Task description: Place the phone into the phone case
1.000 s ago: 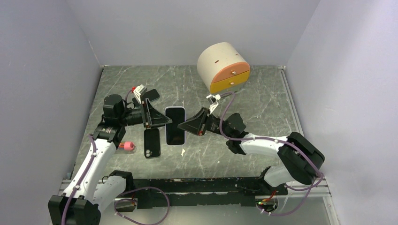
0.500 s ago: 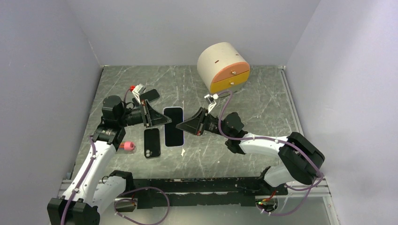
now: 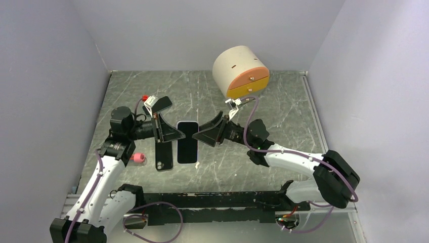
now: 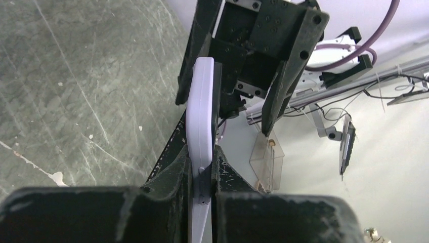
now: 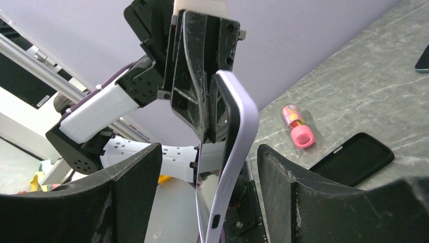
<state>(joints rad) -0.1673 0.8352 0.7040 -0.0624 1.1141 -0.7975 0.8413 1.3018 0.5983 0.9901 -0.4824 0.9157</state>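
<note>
L tool (image 3: 171, 132) is clamped on the left long edge of the phone (image 3: 187, 143), holding it clear of the tabletop (image 3: 283, 116), screen up. R tool (image 3: 200, 136) is wide open, fingers either side of the phone's right edge w/o gripping. Black phone case (image 3: 163, 156) lies flat on tabletop, just left of phone.
</note>
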